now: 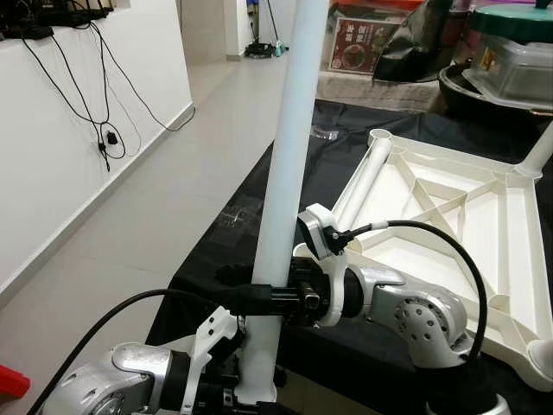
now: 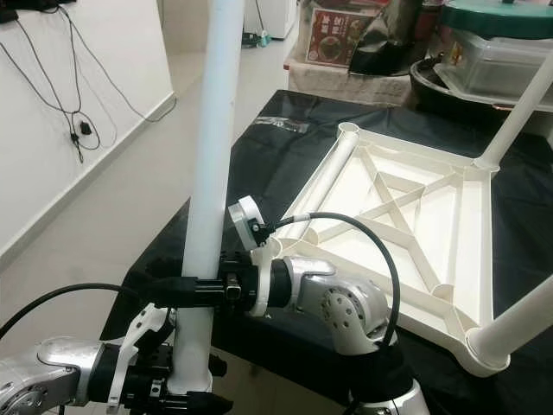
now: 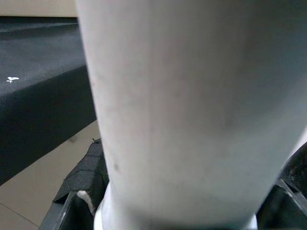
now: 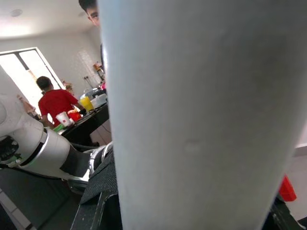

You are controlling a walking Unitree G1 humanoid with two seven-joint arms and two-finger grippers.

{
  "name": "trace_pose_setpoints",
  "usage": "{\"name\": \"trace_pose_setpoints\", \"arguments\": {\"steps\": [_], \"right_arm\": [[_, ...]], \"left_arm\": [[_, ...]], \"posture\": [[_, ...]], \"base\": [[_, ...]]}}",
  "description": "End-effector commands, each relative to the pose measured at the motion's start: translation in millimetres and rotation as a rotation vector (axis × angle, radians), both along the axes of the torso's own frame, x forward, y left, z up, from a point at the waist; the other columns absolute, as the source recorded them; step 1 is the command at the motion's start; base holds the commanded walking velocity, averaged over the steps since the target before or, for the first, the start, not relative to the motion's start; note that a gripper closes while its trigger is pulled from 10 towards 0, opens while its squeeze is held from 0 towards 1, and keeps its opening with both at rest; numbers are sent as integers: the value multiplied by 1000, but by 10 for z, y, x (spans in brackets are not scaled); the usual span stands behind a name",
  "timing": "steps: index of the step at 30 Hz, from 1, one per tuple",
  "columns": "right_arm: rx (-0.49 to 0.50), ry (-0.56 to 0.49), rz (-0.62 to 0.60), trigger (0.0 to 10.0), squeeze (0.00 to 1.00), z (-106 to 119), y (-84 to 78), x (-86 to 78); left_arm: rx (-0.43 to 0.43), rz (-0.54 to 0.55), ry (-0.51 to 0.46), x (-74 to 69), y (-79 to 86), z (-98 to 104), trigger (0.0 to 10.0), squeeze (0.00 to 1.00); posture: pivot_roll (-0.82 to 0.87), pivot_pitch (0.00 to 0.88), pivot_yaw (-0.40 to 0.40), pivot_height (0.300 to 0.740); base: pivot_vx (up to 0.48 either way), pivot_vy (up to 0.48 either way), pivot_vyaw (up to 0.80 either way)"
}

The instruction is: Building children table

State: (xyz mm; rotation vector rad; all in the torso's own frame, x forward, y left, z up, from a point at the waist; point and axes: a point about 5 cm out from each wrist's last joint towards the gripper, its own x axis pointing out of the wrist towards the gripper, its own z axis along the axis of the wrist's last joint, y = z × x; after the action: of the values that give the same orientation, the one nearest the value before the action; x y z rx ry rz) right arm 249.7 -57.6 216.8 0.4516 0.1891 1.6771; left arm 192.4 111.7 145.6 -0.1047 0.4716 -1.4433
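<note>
Beside upturned tabletop (image 1: 449,216) — both pincers clamp upright leg (image 1: 289,147).

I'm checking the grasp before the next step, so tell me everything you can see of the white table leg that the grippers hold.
The table leg is a long, smooth, white plastic-looking tube, held roughly upright with a slight lean, over the edge of the black-covered surface. The right gripper clamps it partway up; the left gripper grips it near its lower end. Its top runs out of frame.
</note>
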Motion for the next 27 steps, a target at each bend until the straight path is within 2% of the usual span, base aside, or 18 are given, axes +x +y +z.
{"name": "trace_pose_setpoints", "arguments": {"steps": [1,7,8,14,17,18,19,20,22,23,25,26,27], "right_arm": [[42,-21,90,0,0,66,124,-118],[45,-22,85,0,0,73,114,-109],[47,-22,81,0,0,83,100,-95],[50,-27,67,0,0,106,69,-61],[50,-43,34,0,0,140,3,11],[48,-59,-10,0,0,170,-82,97],[41,-76,-65,0,0,187,-163,186],[41,-76,-65,0,0,187,-163,186],[9,-106,-234,0,0,200,-389,413],[9,-106,-234,0,0,200,-389,413],[-7,-112,-428,0,0,209,-596,612],[-5,-114,-567,0,0,223,-696,718],[-5,-114,-567,0,0,223,-696,718]], "left_arm": [[-2,-20,41,-42,-25,-35,10000,0],[18,7,61,-32,-26,-66,10000,0],[25,18,56,-33,-33,-74,10000,1000],[24,32,39,-37,-44,-75,10000,1000],[24,51,19,-58,-47,-79,10000,1000],[25,75,8,-75,-39,-87,10000,0],[27,104,-5,-79,-30,-93,10000,0],[27,104,-5,-79,-30,-93,10000,0],[27,185,-52,-74,-12,-86,10000,0],[27,185,-52,-74,-12,-86,10000,0],[13,329,-110,-11,17,-72,10000,0],[-2,470,-160,68,50,-57,10000,0],[-2,470,-160,68,50,-57,10000,0]], "posture": [[75,88,-11,740],[76,87,-14,740],[76,86,-14,740],[78,83,-14,740],[81,69,-13,740],[83,63,-13,740],[87,54,-17,740],[87,54,-17,740],[93,45,-21,740],[93,45,-21,740],[98,35,-22,740],[100,26,-23,740],[100,26,-23,740]], "base": [[0,0,0],[0,0,0],[0,0,0],[0,0,0],[0,0,0],[0,0,0],[0,0,0],[0,0,0],[0,0,0],[0,0,0],[0,0,0],[0,0,0],[0,0,0]]}}
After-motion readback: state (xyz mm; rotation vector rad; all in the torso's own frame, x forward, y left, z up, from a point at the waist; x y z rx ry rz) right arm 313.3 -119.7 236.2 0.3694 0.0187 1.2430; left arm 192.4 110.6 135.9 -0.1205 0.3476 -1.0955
